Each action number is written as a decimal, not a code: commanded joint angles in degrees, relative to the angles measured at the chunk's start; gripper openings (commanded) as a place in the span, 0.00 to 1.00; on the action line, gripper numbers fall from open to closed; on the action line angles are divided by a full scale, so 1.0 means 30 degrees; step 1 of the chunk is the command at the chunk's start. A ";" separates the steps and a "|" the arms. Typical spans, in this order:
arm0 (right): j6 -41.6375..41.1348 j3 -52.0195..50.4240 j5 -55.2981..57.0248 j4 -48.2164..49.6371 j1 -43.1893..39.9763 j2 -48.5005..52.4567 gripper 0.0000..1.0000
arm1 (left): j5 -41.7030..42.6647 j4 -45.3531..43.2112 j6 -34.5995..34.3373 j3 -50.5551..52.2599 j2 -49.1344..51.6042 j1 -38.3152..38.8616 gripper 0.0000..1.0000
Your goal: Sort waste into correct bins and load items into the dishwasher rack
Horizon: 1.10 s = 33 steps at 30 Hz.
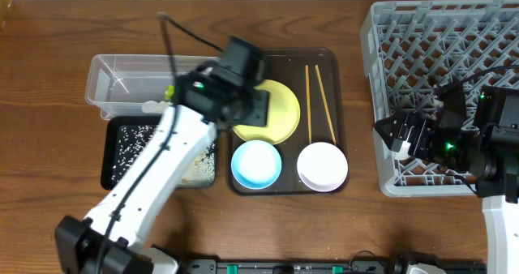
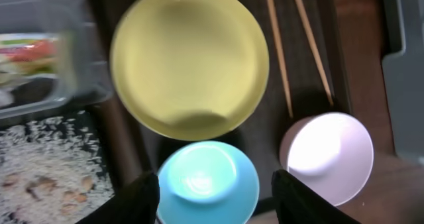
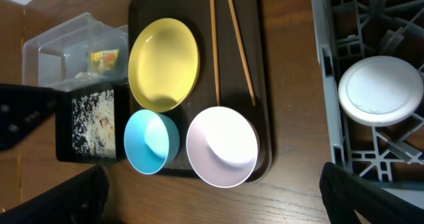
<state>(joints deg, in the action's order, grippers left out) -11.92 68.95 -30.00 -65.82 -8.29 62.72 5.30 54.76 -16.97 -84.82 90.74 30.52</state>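
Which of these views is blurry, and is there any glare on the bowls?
Left wrist view: soft all over, the yellow plate fuzzy-edged, bright glare washing out the pinkish-white bowl. Right wrist view: sharp on the dark brown tray, only the right end effector fingers at the bottom corners blurred. Overhead view: crisp and evenly lit, the left arm slightly smeared.

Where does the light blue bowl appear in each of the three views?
Overhead: the light blue bowl, lower centre.
Left wrist: the bowl, bottom centre.
Right wrist: the bowl, lower left.
Shared landmark: the yellow plate, just above the bowl in every picture.
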 commanded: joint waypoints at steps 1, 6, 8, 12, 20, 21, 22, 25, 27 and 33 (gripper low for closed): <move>-0.0073 0.0335 -0.0080 -0.0051 0.0153 -0.0066 0.99 | -0.1676 -0.0721 -0.0940 0.0197 0.0816 0.0911 0.57; -0.0073 0.0335 -0.0073 -0.0182 0.0153 -0.0066 0.99 | -0.1639 -0.2113 -0.0240 0.0197 0.2506 0.1953 0.57; -0.0073 0.0335 -0.0073 -0.0219 0.0153 -0.0066 0.99 | -0.1639 -0.2302 0.0051 0.0197 0.3300 0.2295 0.57; -0.0066 0.0335 -0.0073 -0.0211 0.0153 -0.0066 0.99 | -0.1559 -0.2441 0.0146 0.0197 0.4554 0.2892 0.57; -0.0066 0.0335 -0.0073 -0.0270 0.0153 -0.0066 0.99 | -0.0765 -0.2186 -0.0160 0.0175 0.4532 0.4371 0.57; -0.0066 0.0335 -0.0066 -0.0291 0.0153 -0.0066 0.99 | -0.0532 -0.2047 -0.0539 0.0175 0.4532 0.4597 0.57; -0.0066 0.0335 -0.0073 -0.0342 0.0153 -0.0066 0.99 | -0.0481 -0.1916 -0.0838 0.0175 0.4532 0.4823 0.57; -0.0066 0.0335 -0.0073 -0.0372 0.0153 -0.0066 0.99 | -0.0488 -0.1625 -0.1384 0.0175 0.4539 0.5289 0.57; -0.0066 0.0335 -0.0066 -0.0372 0.0153 -0.0066 0.99 | -0.0488 -0.1377 -0.1996 0.0175 0.4539 0.5493 0.57; -0.0066 0.0335 -0.0066 -0.0415 0.0153 -0.0066 0.99 | -0.0481 -0.0772 -0.3111 0.0175 0.4539 0.5690 0.57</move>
<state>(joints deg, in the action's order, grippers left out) -11.94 68.95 -30.00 -66.85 -8.29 62.72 3.90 51.99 -23.79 -84.66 105.32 47.53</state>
